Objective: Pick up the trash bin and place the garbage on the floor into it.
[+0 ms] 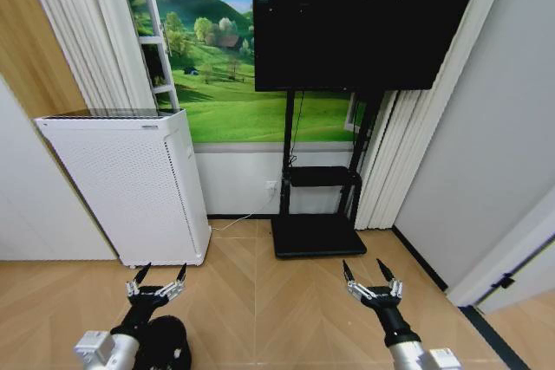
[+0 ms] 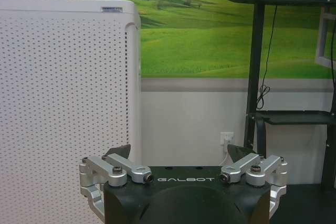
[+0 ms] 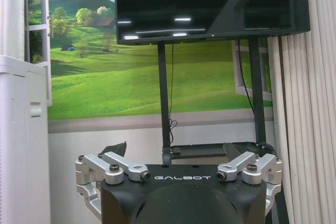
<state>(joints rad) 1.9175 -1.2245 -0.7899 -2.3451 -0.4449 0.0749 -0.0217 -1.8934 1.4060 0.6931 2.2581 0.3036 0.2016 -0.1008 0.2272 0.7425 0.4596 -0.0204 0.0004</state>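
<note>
Both arms are held out low in front of the robot over the herringbone wood floor. The left claw is released, fingers spread wide, just in front of the tall white perforated appliance. The right claw is likewise released and empty, near the base of the black TV stand that carries the large dark screen. A small round black mesh trash bin sits on the floor at the bottom edge of the head view, right beside and partly under the left arm, well behind the left fingertips. No garbage is visible on the floor ahead. Risks, as judgement: the bin is so close to the base and so far under the left arm that reaching down for it could knock it over or push it away with the forearm. The left claw is also near the appliance, so a swing outward could hit that panel. With the litter unseen, the robot likely has to turn or drive, and the open right claw could catch the stand.
</note>
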